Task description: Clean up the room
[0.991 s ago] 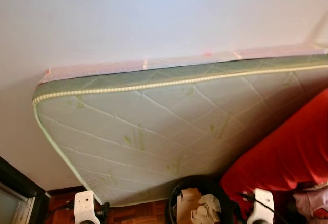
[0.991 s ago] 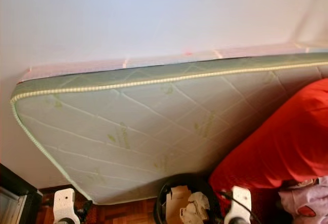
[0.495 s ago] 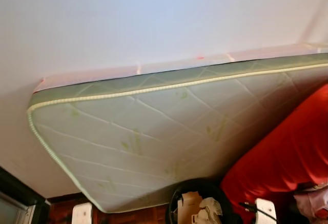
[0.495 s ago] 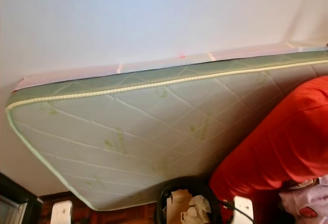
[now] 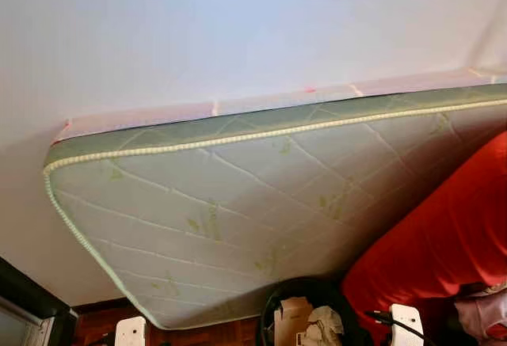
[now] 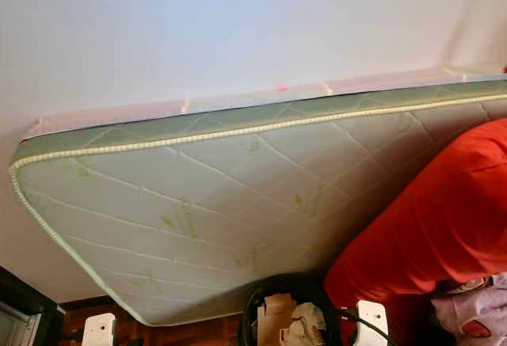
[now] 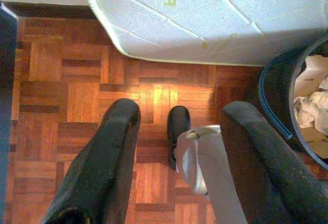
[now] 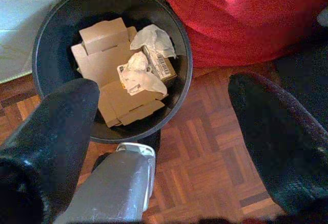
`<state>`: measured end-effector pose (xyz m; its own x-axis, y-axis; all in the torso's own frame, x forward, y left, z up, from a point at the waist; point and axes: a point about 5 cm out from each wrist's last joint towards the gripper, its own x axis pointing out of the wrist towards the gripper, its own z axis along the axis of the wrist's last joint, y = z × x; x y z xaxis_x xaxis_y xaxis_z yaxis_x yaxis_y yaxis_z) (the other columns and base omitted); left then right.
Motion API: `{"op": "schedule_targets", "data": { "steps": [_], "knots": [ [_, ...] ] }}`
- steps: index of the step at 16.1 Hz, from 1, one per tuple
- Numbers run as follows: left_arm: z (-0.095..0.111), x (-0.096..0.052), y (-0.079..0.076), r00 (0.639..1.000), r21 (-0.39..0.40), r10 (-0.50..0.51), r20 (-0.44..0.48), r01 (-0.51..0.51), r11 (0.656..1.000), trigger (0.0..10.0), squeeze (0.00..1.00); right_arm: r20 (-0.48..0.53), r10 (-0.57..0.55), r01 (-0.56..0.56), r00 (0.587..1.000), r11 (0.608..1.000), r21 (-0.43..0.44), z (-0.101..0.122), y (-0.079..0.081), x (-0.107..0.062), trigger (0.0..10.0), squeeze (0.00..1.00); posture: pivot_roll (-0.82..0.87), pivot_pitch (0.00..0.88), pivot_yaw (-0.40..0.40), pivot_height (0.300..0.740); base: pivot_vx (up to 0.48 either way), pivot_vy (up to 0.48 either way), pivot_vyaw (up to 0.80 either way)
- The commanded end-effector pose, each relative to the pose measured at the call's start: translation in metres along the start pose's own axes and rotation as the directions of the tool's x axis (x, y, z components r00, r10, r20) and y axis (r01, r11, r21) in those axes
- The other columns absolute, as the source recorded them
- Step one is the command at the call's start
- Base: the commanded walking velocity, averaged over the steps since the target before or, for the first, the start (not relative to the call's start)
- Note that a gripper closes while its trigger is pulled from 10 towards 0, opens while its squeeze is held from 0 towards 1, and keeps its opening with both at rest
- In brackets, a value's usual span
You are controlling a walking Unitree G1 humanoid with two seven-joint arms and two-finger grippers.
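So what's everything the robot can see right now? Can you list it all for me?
Quilted pale green mattress: one, leaning against the white wall.
Round black bin: one, on the floor at the mattress's lower edge, beside the red cover.
Brown cardboard boxes: several, flattened, inside the bin.
Crumpled white paper: a few pieces, on top of the cardboard.
Red fabric cover: one, draped to the robot's right.
Pink cloth: one, below the red cover.
Wooden parquet floor: brown, underfoot.
Left gripper: black fingers open, above bare floor.
Right gripper: black fingers open, above the bin's edge.
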<state>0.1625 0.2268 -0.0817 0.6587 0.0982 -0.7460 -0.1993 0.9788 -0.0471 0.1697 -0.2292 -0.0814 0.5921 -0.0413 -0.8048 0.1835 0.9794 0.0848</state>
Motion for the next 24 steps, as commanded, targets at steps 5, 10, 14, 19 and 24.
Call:
{"op": "schedule_targets", "data": {
  "steps": [5,10,14,19,24],
  "knots": [
    [-0.001,0.0,-0.0027,1.0,0.033,-0.012,-0.002,0.012,0.999,10.0,0.0,-0.012,0.0,0.0,1.0,1.0,0.016,-0.0037,0.0006,-0.0004,10.0,0.0,0.05,0.0,0.003,0.74,-0.202,0.0,0.0],
    [-0.0017,-0.0002,-0.003,1.0,0.038,-0.019,-0.005,0.019,0.999,10.0,0.0,-0.015,0.001,-0.001,1.0,1.0,0.02,-0.0047,0.0012,-0.0005,10.0,0.0,0.05,0.0,0.006,0.74,-0.276,0.0,0.0],
    [-0.0016,-0.0003,-0.0031,1.0,0.027,-0.017,0.0,0.017,0.999,10.0,0.0,-0.012,0.001,-0.001,1.0,1.0,0.017,-0.004,0.0012,-0.0004,10.0,0.0,0.06,0.0,0.001,0.74,-0.293,0.0,0.0],
    [-0.0028,-0.0007,-0.0029,1.0,0.018,-0.011,-0.001,0.011,1.0,10.0,0.0,-0.002,-0.008,0.008,1.0,0.999,0.033,-0.0021,-0.0006,-0.0004,10.0,0.0,0.06,0.0,-0.013,0.74,-0.232,0.0,0.0],
    [-0.0021,-0.0007,-0.0003,1.0,0.015,0.0,-0.004,0.0,1.0,10.0,0.0,0.004,-0.019,0.019,1.0,0.999,0.05,-0.0016,-0.0004,-0.0002,10.0,0.0,0.06,0.0,-0.008,0.74,0.0,0.0,0.0]
  ]
}}
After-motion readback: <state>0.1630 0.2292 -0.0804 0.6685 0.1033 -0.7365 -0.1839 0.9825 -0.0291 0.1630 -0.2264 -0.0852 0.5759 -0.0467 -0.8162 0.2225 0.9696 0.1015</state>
